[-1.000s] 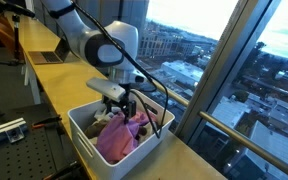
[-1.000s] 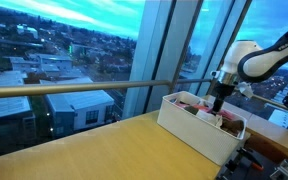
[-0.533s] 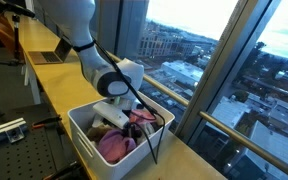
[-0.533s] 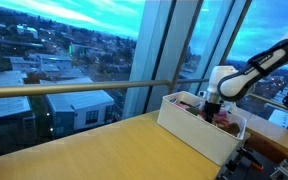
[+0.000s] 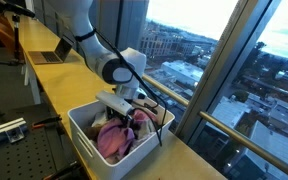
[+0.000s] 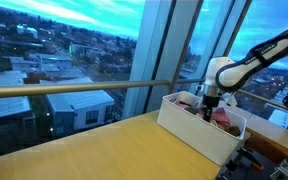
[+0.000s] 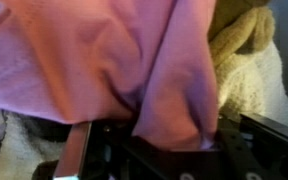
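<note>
A white bin (image 5: 84,135) stands on the wooden counter by the window and holds a heap of cloth. On top lies a pink cloth (image 5: 112,143). My gripper (image 5: 124,112) reaches down into the bin from above, its fingers in the heap. In the wrist view a fold of the pink cloth (image 7: 104,60) fills most of the picture and bunches down between the jaws of the gripper (image 7: 174,135), which are closing on it. A beige towel (image 7: 244,40) lies beside it. From the far side the gripper (image 6: 210,103) stands over the bin (image 6: 189,128).
Window glass and a metal rail (image 6: 74,90) run right behind the bin. A laptop (image 5: 49,57) sits farther along the counter (image 5: 54,90). A black cable (image 5: 156,135) hangs from the arm over the bin's edge. A perforated plate (image 5: 14,150) lies below the counter.
The arm came down into the bin and the jaws are closing on a fold of the pink cloth. The wrist now stands slightly higher than half a second ago.
</note>
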